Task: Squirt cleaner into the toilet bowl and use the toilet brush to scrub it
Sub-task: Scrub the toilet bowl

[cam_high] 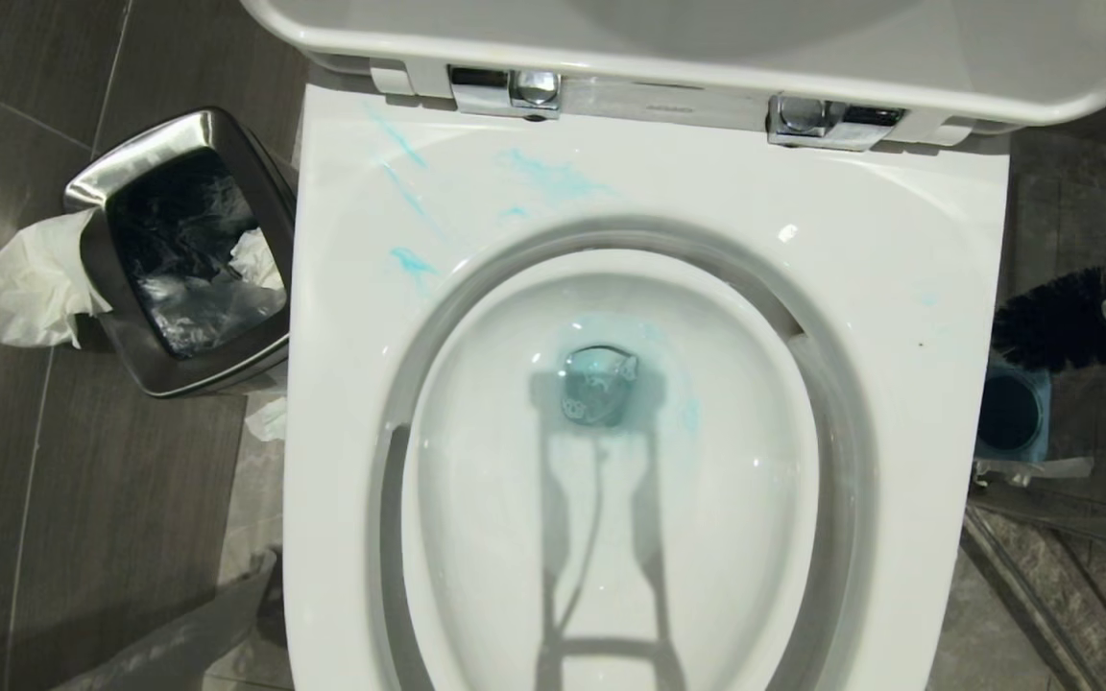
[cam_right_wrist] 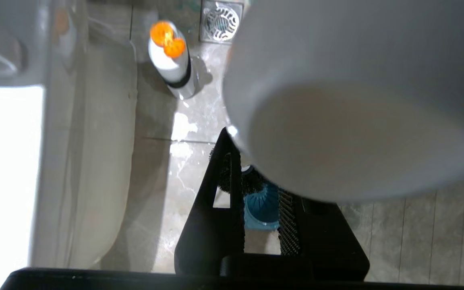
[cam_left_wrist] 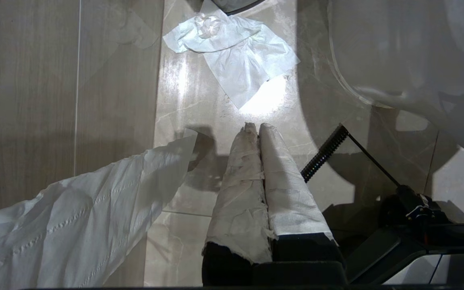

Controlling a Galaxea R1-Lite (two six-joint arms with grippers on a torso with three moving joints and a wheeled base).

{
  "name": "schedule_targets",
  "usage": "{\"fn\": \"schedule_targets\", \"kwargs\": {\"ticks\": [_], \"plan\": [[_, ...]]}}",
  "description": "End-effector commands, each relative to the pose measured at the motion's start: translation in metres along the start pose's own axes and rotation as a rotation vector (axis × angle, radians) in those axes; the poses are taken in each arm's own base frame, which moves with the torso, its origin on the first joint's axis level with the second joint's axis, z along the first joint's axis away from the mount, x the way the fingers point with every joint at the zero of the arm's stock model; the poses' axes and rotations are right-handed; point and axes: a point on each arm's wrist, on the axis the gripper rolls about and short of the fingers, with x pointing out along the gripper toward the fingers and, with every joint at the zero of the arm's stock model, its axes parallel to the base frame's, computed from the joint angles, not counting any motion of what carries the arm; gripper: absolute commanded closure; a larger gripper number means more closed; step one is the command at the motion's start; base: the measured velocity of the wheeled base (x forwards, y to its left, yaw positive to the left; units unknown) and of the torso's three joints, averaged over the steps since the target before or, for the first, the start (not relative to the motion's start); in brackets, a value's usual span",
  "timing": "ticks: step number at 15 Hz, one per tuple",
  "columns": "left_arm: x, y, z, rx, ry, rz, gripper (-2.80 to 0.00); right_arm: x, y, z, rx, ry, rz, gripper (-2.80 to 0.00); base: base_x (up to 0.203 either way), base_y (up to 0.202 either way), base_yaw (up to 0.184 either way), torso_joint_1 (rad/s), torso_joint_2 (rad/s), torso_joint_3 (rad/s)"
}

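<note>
The toilet bowl (cam_high: 937,288) filled the middle of the head view, its seat and lid raised along the top edge. The cleaner (cam_high: 553,178) lay as turquoise streaks across the upper left of the broad rim, and a pale blue tint coloured the water around the drain hole.

At the right edge of the head view, the toilet brush (cam_high: 1062,321) hung with its dark bristle head above the blue holder (cam_high: 1012,415), its pale handle running out of frame. In the right wrist view, the right gripper (cam_right_wrist: 260,189) had its black fingers closed on the handle (whose rounded end blocked much of that view), bristles and holder showing beyond them.

A steel waste bin (cam_high: 111,173) stood at upper left, tissue draped over its side. The left gripper (cam_left_wrist: 256,131) pointed at the floor tiles, its taped fingers pressed together on nothing.
</note>
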Motion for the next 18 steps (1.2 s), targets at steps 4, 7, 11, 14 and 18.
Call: {"fn": "schedule_targets", "kwargs": {"ticks": [4,7,11,14,18], "plan": [[0.000,0.000,0.000,-0.001,0.003,0.001,0.00,-0.003,0.002,0.020,-0.003,0.016,0.000,0.00,0.000,0.000,0.000,0.000,0.00,0.000],[0.000,0.000,0.000,0.001,0.003,0.000,0.00,-0.005,0.002,0.020,-0.010,0.011,-0.003,0.00,0.000,0.000,0.000,0.000,0.00,0.000],[0.000,0.000,0.000,-0.001,0.003,0.001,0.00,-0.007,0.003,0.022,-0.017,0.001,-0.003,0.00,0.000,0.000,0.000,0.003,0.00,0.038],[0.000,0.000,0.000,0.001,0.003,0.001,0.00,-0.010,0.003,0.023,-0.018,-0.006,-0.004,0.00,0.000,0.000,0.000,0.002,0.00,0.173],[0.000,0.000,0.000,0.001,0.003,0.000,0.00,-0.019,0.005,0.023,-0.013,0.024,-0.007,0.00,0.000,0.000,0.000,0.000,0.00,0.202]]}}
